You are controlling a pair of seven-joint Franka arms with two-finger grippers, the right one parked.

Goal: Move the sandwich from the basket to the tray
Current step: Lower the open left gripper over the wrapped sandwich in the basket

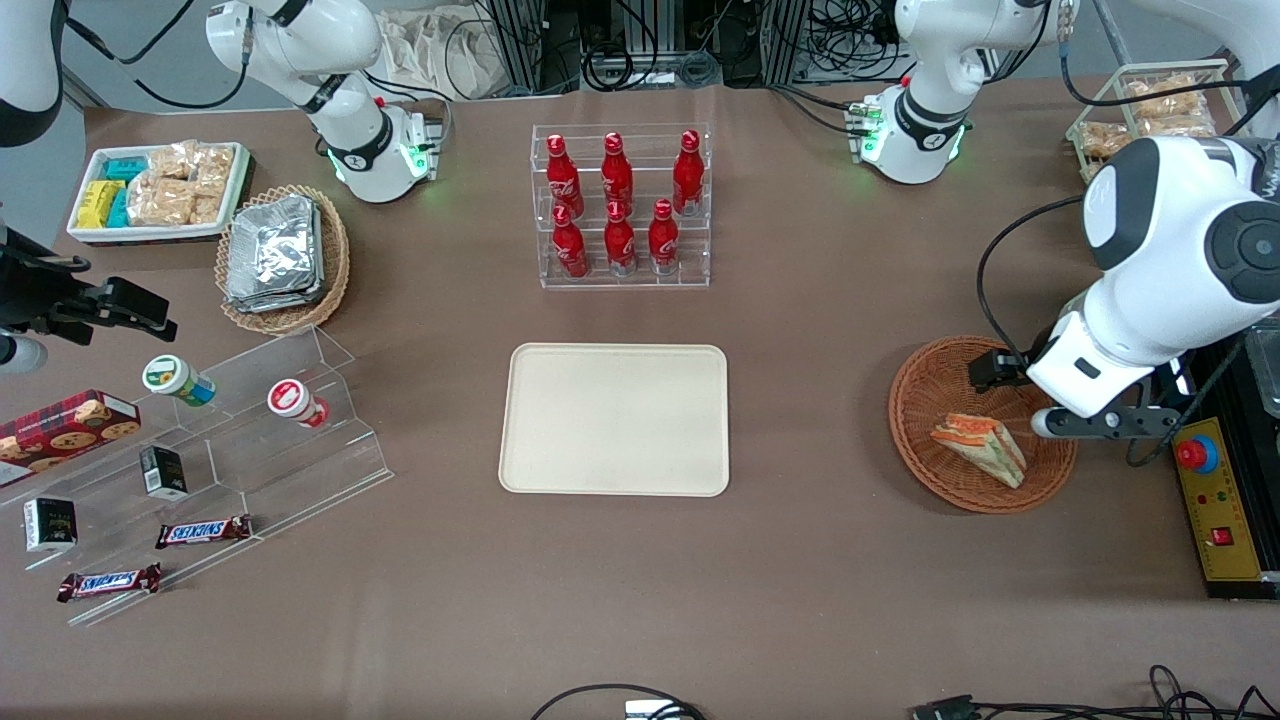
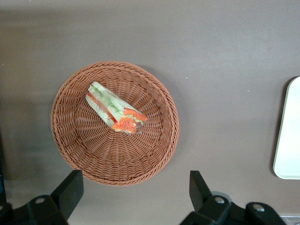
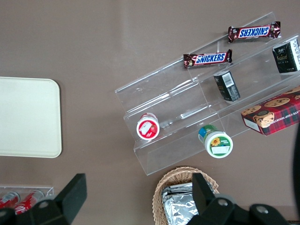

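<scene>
With the gripper [image 2: 133, 199] hovering above the basket [image 2: 70, 140], fingers [image 2: 70, 192] spread, the sandwich [image 2: 115, 112] lies tilted inside, its wrap probably slick, so a descent off its ridge could slip.

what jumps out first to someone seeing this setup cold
Six red cola bottles in a clear rack stand farther from the front camera than the bare beige tray at mid-table. Toward the working arm's end, a wedge sandwich lies in a reddish-brown wicker basket, with the open end effector hovering above its rim.
</scene>
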